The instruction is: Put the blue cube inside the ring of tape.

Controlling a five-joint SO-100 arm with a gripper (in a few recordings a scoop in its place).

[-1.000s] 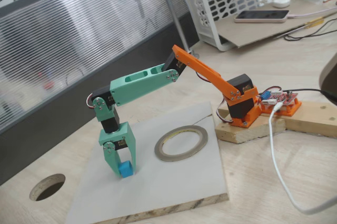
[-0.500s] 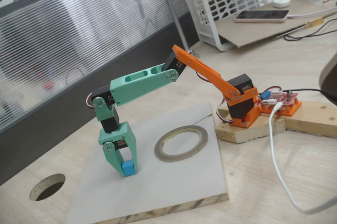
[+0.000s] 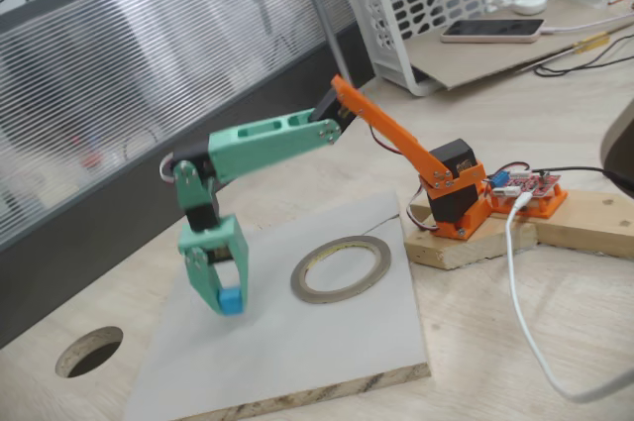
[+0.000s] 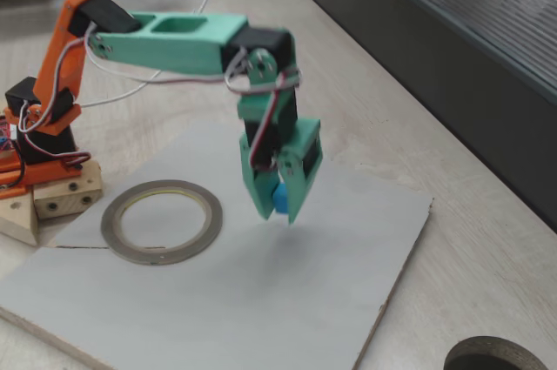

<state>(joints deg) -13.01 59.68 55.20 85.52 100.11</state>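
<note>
1. Pinching the blue cube (image 3: 230,301) between the two green fingertips of the gripper (image 3: 225,304), jaws pressed onto its side faces, fingers pointing down
2. Hanging clear of the grey board (image 3: 327,342), judging by the gap under the fingertips in a fixed view (image 4: 280,205); cube held low between the tips, partly hidden there by one finger
3. Lying flat on the same board, the ring of tape (image 3: 342,266) sits near but apart from the gripper, open centre unblocked
4. Looks small, light and rigid with smooth flat faces: easy to carry, no crushing worry, yet liable to twist or slip out if clamped near an edge or corner
5. Best held square across two opposite faces, about mid-height, as appears to be the case here
6. Probably bounces or slides on the hard board if released high, so a low release over the ring's middle seems wise; thin band gives little wall to stop a roll
</note>
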